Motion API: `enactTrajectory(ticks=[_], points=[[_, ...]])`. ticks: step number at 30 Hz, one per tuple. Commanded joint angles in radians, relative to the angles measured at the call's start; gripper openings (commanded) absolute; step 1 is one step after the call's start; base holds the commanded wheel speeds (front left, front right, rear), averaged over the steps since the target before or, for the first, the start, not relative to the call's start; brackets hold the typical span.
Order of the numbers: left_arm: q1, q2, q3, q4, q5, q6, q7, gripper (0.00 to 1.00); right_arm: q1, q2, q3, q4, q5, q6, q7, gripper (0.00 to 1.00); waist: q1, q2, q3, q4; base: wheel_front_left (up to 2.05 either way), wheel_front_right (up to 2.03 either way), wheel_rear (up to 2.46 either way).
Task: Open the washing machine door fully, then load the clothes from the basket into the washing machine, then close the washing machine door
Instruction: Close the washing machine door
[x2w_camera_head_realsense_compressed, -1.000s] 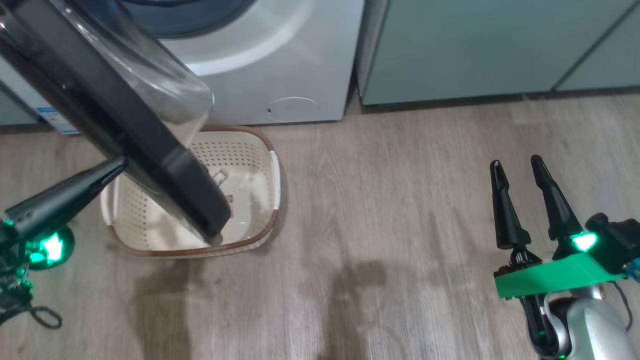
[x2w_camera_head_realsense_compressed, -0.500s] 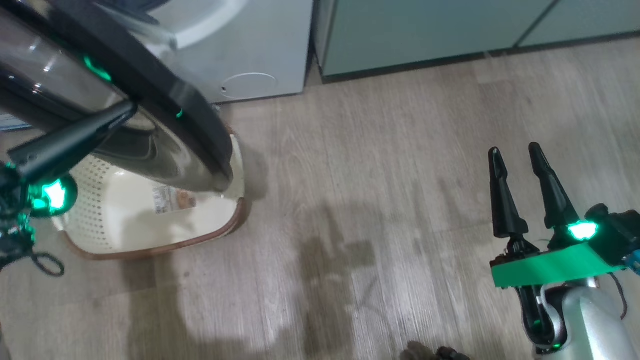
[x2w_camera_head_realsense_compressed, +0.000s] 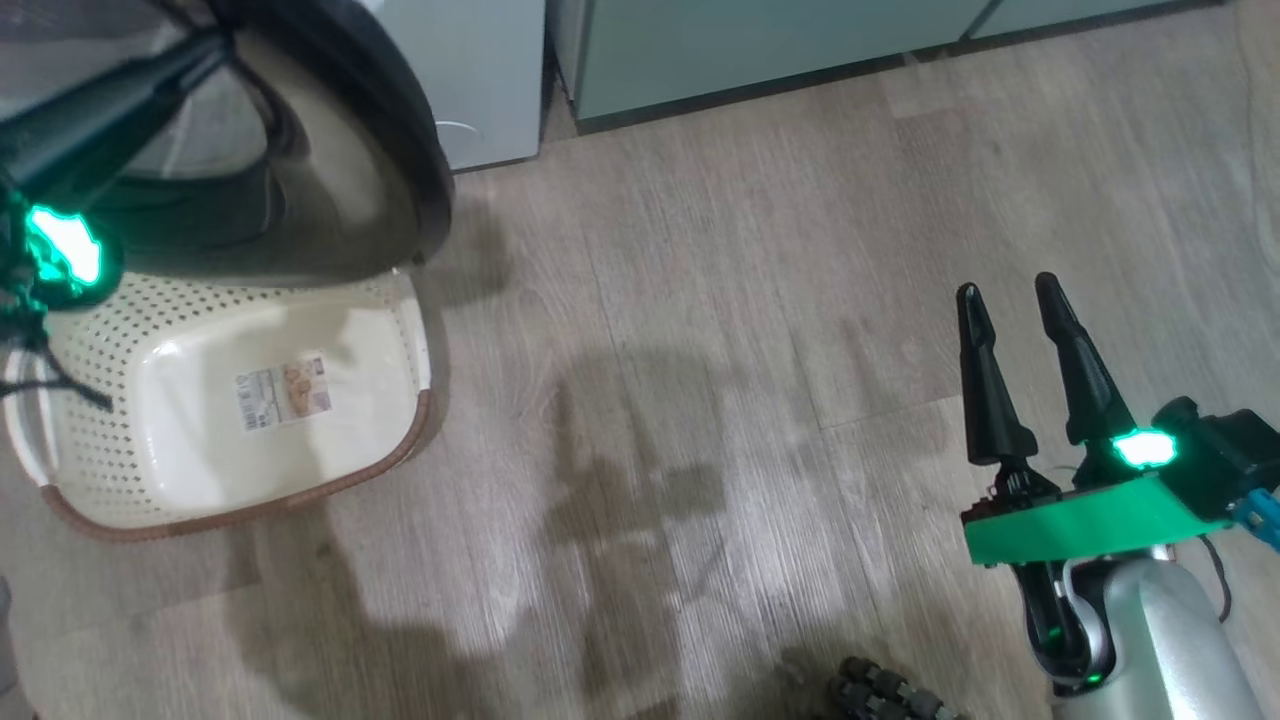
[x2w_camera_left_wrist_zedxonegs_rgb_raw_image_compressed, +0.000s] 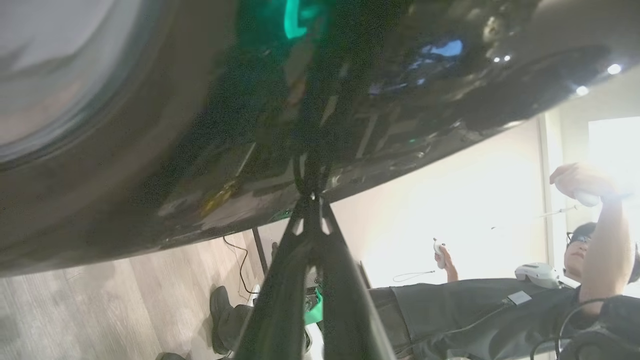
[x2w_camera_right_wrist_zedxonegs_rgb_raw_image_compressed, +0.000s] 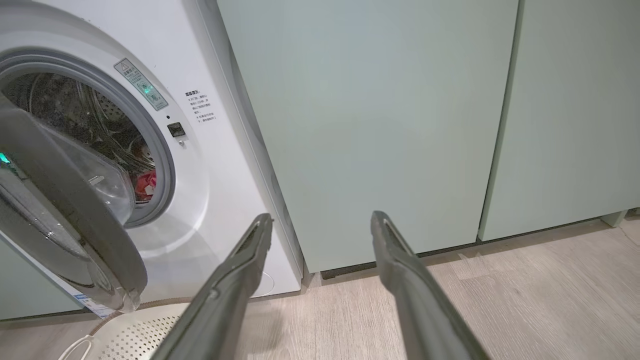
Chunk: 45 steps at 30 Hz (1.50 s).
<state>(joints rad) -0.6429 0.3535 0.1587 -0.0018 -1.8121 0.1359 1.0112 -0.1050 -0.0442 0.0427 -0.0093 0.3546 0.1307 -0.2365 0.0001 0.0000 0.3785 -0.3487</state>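
Observation:
The washing machine door, black rim and glass bowl, stands part-way open above the basket. My left gripper is shut, and its joined tips rest against the door's glossy black rim. The cream basket holds no garments and its floor sticker shows. Red clothes lie inside the steel drum of the white washing machine, behind the door. My right gripper hangs open over bare floor far to the right, its fingers pointing at the cabinets.
Pale green cabinets stand right of the washer. Wood-look floor stretches between the basket and my right arm. A dark ribbed wheel shows at the bottom edge. A person with hand controllers stands behind the door.
The head camera has shifted right and down. The door has swung toward the machine with my left gripper against it, uncovering the basket's floor. The right gripper has stayed open.

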Motion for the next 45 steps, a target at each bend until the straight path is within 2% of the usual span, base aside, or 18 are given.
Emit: enactTrajectory(ticks=[1, 15, 19, 24, 30, 31, 32, 33, 34, 35, 41, 43, 45], points=[[-0.05, 0.036, 0.026, -0.005, 0.021, 0.0, -0.015, 0.0, -0.022, -0.006, 0.026, -0.024, 0.008, 0.0, -0.013, 1.0, -0.0001, 0.0, 0.004, -0.009, 0.0, 0.0, 0.0], [-0.227, 0.013, 0.01, 0.196, 0.125, -0.034, -0.152, 0.0, -0.042, -0.006, 0.055, -0.011, 0.023, 0.0, -0.022, 1.0, -0.0001, 0.0, 0.02, -0.046, 0.0, 0.0, 0.0], [-0.258, 0.009, 0.006, 0.245, 0.135, -0.049, -0.163, 0.0, -0.051, -0.006, 0.061, -0.007, 0.03, 0.0, -0.024, 1.0, -0.0001, 0.0, 0.024, -0.05, 0.0, 0.0, 0.0], [-0.225, 0.01, 0.011, 0.241, 0.108, -0.078, -0.119, 0.0, -0.053, -0.006, 0.056, -0.001, 0.032, 0.0, -0.025, 1.0, -0.0001, 0.0, 0.018, -0.033, 0.0, 0.0, 0.0], [-0.095, -0.005, 0.08, 0.159, 0.058, -0.113, -0.115, 0.0, -0.058, -0.006, 0.056, -0.003, 0.025, 0.0, -0.025, 1.0, -0.0001, 0.0, -0.001, 0.012, 0.0, 0.0, 0.0], [-0.067, -0.011, 0.093, 0.141, 0.051, -0.119, -0.118, 0.04, -0.059, -0.006, 0.057, -0.003, 0.023, 0.0, -0.025, 1.0, -0.0001, 0.0, -0.004, 0.021, 0.0, 0.0, 0.0], [-0.039, -0.019, 0.108, 0.123, 0.043, -0.124, -0.124, 0.33, -0.061, -0.006, 0.056, -0.002, 0.021, 0.0, -0.025, 1.0, -0.0001, 0.0, -0.004, 0.029, 0.0, 0.0, 0.0], [-0.011, -0.03, 0.124, 0.105, 0.033, -0.129, -0.131, 0.51, -0.063, -0.006, 0.056, -0.002, 0.019, 0.0, -0.025, 1.0, -0.0001, 0.0, -0.007, 0.039, 0.0, 0.0, 0.0], [0.016, -0.04, 0.142, 0.088, 0.027, -0.136, -0.143, 0.9, -0.065, -0.006, 0.054, -0.001, 0.017, 0.0, -0.025, 1.0, -0.0001, 0.0, -0.008, 0.048, 0.0, 0.0, 0.0], [0.043, -0.051, 0.161, 0.072, 0.025, -0.145, -0.16, 1.0, -0.067, -0.006, 0.054, 0.001, 0.014, 0.0, -0.025, 1.0, -0.0001, 0.0, -0.011, 0.056, 0.0, 0.0, 0.0], [0.22, -0.148, 0.245, -0.013, -0.001, -0.196, -0.225, 1.0, -0.077, -0.006, 0.052, 0.018, -0.003, 0.0, -0.025, 1.0, -0.0001, 0.0, -0.033, 0.101, 0.0, 0.0, 0.0], [0.298, -0.213, 0.276, -0.04, -0.008, -0.22, -0.262, 1.0, -0.075, -0.006, 0.046, 0.026, -0.012, 0.0, -0.025, 1.0, -0.0001, 0.0, -0.05, 0.123, 0.0, 0.0, 0.0], [0.347, -0.247, 0.292, -0.045, -0.003, -0.234, -0.292, 1.0, -0.072, -0.006, 0.041, 0.029, -0.017, 0.0, -0.025, 1.0, -0.0001, 0.0, -0.063, 0.139, 0.0, 0.0, 0.0]])
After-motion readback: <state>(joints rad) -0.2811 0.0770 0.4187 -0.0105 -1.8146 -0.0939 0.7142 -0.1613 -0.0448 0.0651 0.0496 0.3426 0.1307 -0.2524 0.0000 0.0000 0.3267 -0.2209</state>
